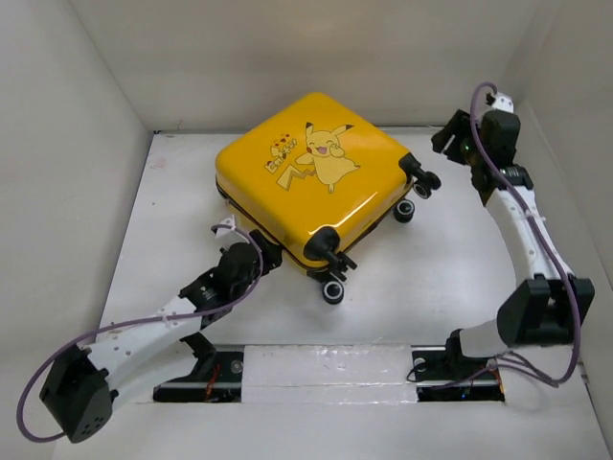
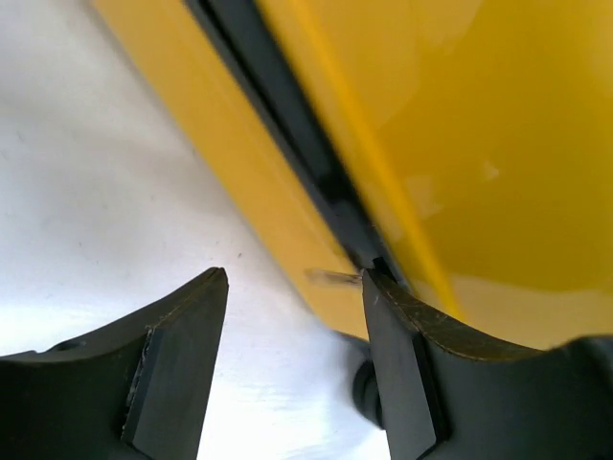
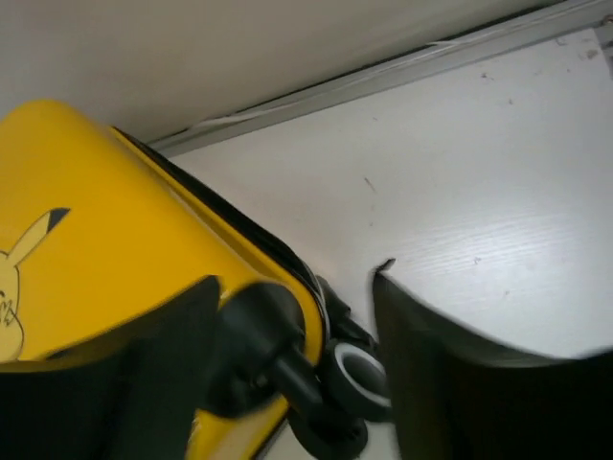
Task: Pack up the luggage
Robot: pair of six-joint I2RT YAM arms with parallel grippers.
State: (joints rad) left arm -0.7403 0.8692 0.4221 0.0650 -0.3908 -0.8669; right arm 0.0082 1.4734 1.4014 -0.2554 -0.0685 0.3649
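Observation:
The luggage (image 1: pixel 311 182), a bright-yellow hard-shell suitcase with a cartoon print, lies flat and closed in the middle of the white table. Its black wheels (image 1: pixel 333 287) point toward the near right. My left gripper (image 1: pixel 261 247) is at the case's near-left edge. In the left wrist view this gripper (image 2: pixel 292 278) is open, with its right fingertip (image 2: pixel 375 284) against the black zipper trim (image 2: pixel 287 115) and bare table, part of the yellow case and a black wheel showing between the fingers. My right gripper (image 1: pixel 446 134) hovers by the far-right wheel corner. It stands wide open (image 3: pixel 295 278), with a wheel (image 3: pixel 359 379) below the gap.
White enclosure walls (image 1: pixel 77 144) close in the table on the left, back and right. The back wall's seam (image 3: pixel 383 81) runs just beyond the case. Both arm bases (image 1: pixel 326 374) sit at the near edge.

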